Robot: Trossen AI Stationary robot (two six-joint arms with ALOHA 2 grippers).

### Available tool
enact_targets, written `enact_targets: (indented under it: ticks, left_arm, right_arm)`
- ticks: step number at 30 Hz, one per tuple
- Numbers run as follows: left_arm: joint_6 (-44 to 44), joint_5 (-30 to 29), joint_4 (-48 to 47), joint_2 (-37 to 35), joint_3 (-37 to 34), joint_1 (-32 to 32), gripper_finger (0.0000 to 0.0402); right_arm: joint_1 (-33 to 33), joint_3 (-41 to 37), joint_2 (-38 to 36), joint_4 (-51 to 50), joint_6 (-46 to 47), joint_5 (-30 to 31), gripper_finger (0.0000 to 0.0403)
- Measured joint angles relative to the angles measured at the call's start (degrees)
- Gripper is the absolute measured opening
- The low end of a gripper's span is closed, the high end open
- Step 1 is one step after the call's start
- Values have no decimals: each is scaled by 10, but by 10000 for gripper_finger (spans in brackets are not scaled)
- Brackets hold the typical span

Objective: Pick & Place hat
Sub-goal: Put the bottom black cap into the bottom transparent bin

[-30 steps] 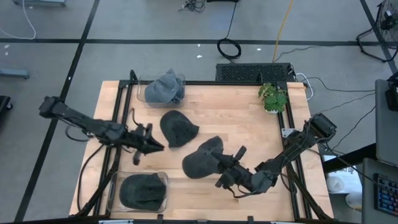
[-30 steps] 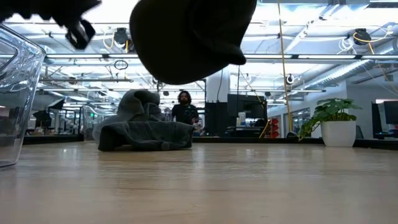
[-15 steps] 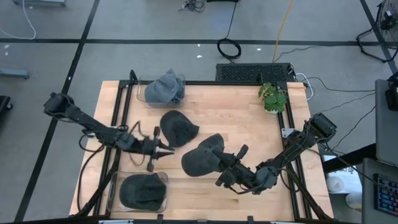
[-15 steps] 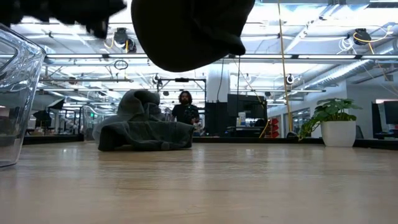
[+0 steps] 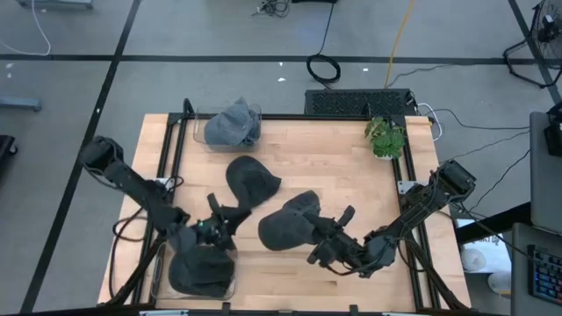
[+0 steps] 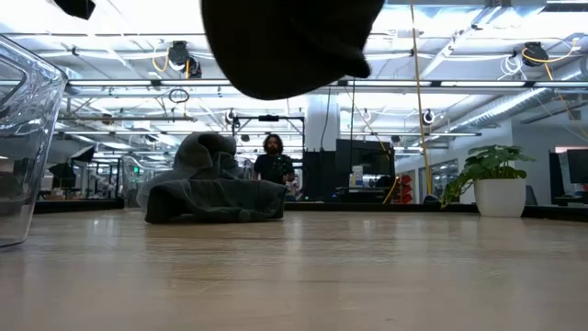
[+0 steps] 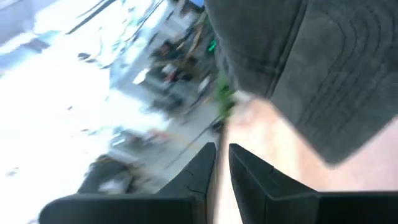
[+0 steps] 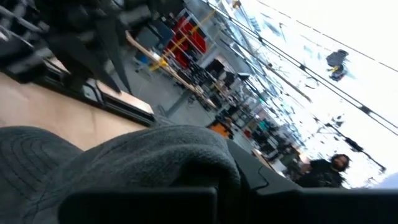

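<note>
The right pincer (image 5: 323, 239) is clamped on the edge of a dark grey hat (image 5: 288, 224), and that hat hangs clear of the worktop (image 5: 342, 184), lifted in the air; from the low view it (image 6: 285, 41) floats high above the wood with open space beneath it. Taking the held hat as our landmark: the right pincer bites into its side that faces the right arm's base, and the right wrist camera shows the grey fabric (image 8: 124, 168) bunched right up against that arm's own fingers. Just beside the held hat, toward the far-left of the worktop, a second dark hat (image 5: 251, 182) lies flat on the wood, close but not touching as far as the high view tells. Further back beyond that, a pale grey hat (image 5: 234, 123) is heaped in a clear bin (image 5: 207, 133) at the far edge. On the near-left side of the held hat sits another clear bin (image 5: 161, 260) with a dark hat (image 5: 202, 269) inside, and the left pincer (image 5: 221, 230) hovers at that bin's rim, a short gap away from the held hat; its fingers (image 7: 249, 174) stand nearly together, only a thin slit between them, gripping nothing. A small potted plant (image 5: 385, 138) stands well apart from the held hat, at the far-right edge. In the room beyond, a person (image 6: 273, 164) stands behind the grey heap.
</note>
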Motion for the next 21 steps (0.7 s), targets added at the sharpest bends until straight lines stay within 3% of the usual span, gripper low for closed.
enact_targets:
  ticks: [5,14,21]
  left_arm:
    - [72,-141,-28,70,66,-31,56]
    - [32,-145,-31,143,113,-35,91]
    - [21,-145,-30,148,113,-11,155]
  right_arm:
    - [4,0,-10,21,-25,11,0]
    - [-1,0,-45,23,24,-95,0]
    - [-9,0,-52,21,9,-95,0]
